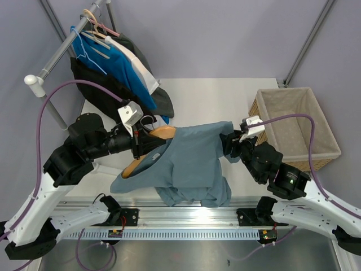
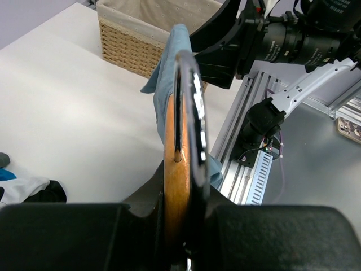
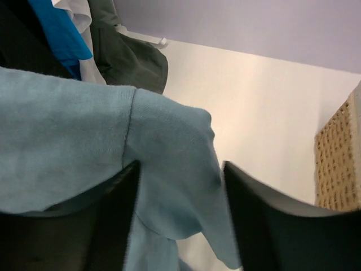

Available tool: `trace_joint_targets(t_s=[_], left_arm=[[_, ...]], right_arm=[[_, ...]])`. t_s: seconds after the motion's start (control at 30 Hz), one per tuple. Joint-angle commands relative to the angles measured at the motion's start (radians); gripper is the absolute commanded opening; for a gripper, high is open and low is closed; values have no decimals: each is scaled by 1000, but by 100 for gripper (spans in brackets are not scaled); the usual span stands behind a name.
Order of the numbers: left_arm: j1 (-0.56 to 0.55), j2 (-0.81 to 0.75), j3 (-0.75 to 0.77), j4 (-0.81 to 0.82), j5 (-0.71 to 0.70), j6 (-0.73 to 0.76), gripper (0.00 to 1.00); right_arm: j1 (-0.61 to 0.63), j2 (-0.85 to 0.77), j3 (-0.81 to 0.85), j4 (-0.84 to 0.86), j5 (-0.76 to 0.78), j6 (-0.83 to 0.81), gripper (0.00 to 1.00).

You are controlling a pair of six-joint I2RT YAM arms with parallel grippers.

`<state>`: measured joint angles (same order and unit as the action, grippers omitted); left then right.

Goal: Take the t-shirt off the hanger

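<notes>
- The grey-blue cotton t-shirt [image 1: 192, 164] is seen at the centre of the top view. It is draped over a light wooden hanger [image 1: 161, 134], with its hem gathered near the lower edge of the white table [image 1: 225, 96].
- The hanger is clamped at its neck between the pressed-together fingers of the left pincer [image 1: 140, 144], at the shirt's left end.
- The right pincer [image 3: 180, 169] is placed at the shirt's right sleeve. Its fingers are spread, with the sleeve cloth lying between them.
- The gap between those fingers is shown in both wrist views; in the top view it is covered by the arm.
- The hanger's metal hook [image 2: 194, 113] is shown edge-on up the middle of the left wrist view.
- Counted are one t-shirt, one held hanger and two pincers. One woven wicker basket [image 1: 299, 121] is seen at the right and one metal clothes rail [image 1: 56, 59] at the upper left. The number of garments on the rail cannot be told.
</notes>
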<state>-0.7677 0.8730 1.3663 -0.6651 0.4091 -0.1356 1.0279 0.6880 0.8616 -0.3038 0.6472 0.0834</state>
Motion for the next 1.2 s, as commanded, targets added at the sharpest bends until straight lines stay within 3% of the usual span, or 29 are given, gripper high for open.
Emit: trace_joint_targets(t_s=[0.0,0.03,0.1,0.13,0.2,0.33,0.43,0.63,1.0,1.17], left_arm=[[1,-32,65,58,2,1,0],[1,-34,70,56,-18,-7,0],[1,-46,80,55,-44,-4,0],[1,-54,82,53,-74,-1,0],[1,-86,82,53,-82,25,0],[-1,-120,103,52,-162,37,0],[1,-127,129,53,-225,30,0],[1,-117,157,74,-291,8,0],[1,-199,125,137,-371,33,0],[1,-213,119,136,-351,30,0]], right_arm=[[1,7,27,45,54,-10,51],[-2,14,27,49,64,-4,43],[-28,21,28,61,127,12,10],[-43,22,27,72,155,25,0],[-104,28,30,91,94,26,0],[-448,141,100,77,-122,100,0],[-606,261,161,65,-257,151,0],[-712,384,175,129,-398,232,0],[-743,643,247,128,-527,251,0],[-746,683,290,129,-584,260,0]])
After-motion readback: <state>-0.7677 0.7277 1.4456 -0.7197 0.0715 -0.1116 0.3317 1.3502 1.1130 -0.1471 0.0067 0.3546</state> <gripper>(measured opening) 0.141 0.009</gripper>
